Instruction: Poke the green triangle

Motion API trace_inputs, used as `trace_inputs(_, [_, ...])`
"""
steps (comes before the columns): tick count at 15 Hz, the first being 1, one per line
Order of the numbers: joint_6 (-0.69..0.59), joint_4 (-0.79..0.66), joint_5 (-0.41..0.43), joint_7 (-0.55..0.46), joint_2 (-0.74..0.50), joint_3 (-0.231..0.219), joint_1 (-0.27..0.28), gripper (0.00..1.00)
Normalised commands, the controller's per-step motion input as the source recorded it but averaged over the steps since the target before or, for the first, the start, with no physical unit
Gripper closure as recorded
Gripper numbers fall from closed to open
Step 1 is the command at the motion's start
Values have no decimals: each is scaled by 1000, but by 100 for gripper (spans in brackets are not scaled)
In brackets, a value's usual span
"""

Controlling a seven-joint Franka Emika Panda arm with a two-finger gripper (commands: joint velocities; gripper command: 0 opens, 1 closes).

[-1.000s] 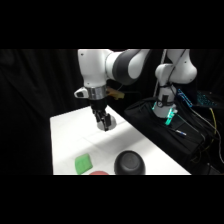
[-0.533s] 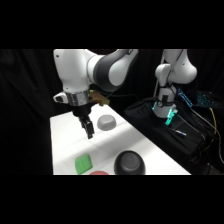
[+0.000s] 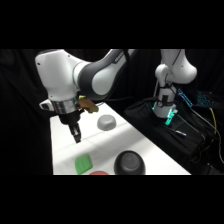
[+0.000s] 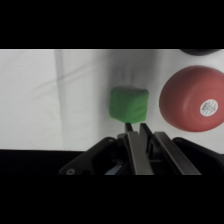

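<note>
1 poke is wanted and it is not made yet: in the side view the gripper (image 3: 76, 136) hangs above the white table (image 3: 65, 150), its tip up and a little left of the green triangle (image 3: 83, 163), with bare table showing between them. The green triangle lies flat near the table's front edge, just left of the red upturned bowl (image 3: 98, 173) and left of the black bowl (image 3: 129, 163); the grey bowl (image 3: 106, 121) sits farther back, well apart. In the wrist view the 2 fingers (image 4: 133, 146) stand close together with a narrow gap and nothing between them, so the gripper (image 4: 138, 131) reads as nearly closed and empty, pointed straight at the green triangle (image 4: 129, 104), with the red upturned bowl (image 4: 194, 99) just beside it on the right. Judged progress: approach and line-up look about done; the descent and the touch itself are left. Containers: the black, red and grey bowls, all upside down, and from this angle their insides cannot be made out; nothing visibly sticks out of them.
</note>
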Motion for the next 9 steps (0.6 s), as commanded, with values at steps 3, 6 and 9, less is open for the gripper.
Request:
trace_inputs(3, [-60, 317, 78, -30, 277, 19, -33, 98])
trace_inputs(6, [58, 249, 117, -84, 269, 49, -65, 96])
trace_inputs(9, [109, 284, 154, -146, 298, 92, -92, 97])
